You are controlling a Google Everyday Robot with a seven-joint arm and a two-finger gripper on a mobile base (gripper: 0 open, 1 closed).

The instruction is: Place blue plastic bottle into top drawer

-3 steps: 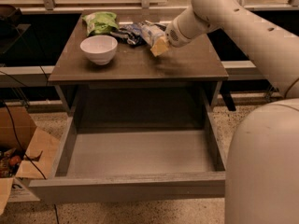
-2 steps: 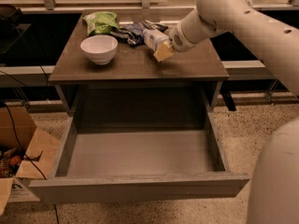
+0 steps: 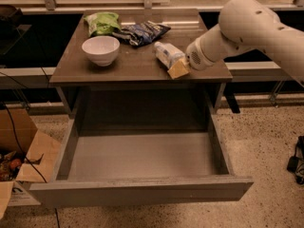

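One table is the anchor here: a dark brown square table (image 3: 133, 68) with a flat matte top. Everything else sits relative to it.

Stuff on the table top, counted:
- one smooth, round white bowl (image 3: 100, 50), left side
- one crinkled green snack bag (image 3: 102, 23), back left corner, just behind the bowl
- one dark blue crinkled snack bag (image 3: 142, 32), back middle, its edge touching the green one
- one small clear-whitish blue plastic bottle (image 3: 166, 52) with a pale label, over the front right part of the table, near the front edge

Under the table top, one wide, shallow grey top drawer (image 3: 142, 158) is pulled all the way out toward the camera, with a plain flat front panel and a dull grey floor that has nothing in it. One open brown cardboard box (image 3: 33, 158) sits on the speckled floor to the left of the table.

One arm (image 3: 247, 18), a smooth, rounded white shell, comes in from the right of the table. Its big elbow bulge is up high, and the forearm slopes down and left to the wrist over the table's front right corner. The gripper (image 3: 174, 62) is clamped on the bottle, and one tan, blocky finger pad (image 3: 179, 69) shows at the bottle's near end. The bottle lies tilted in the grip, and I can't tell if it's touching the table top.
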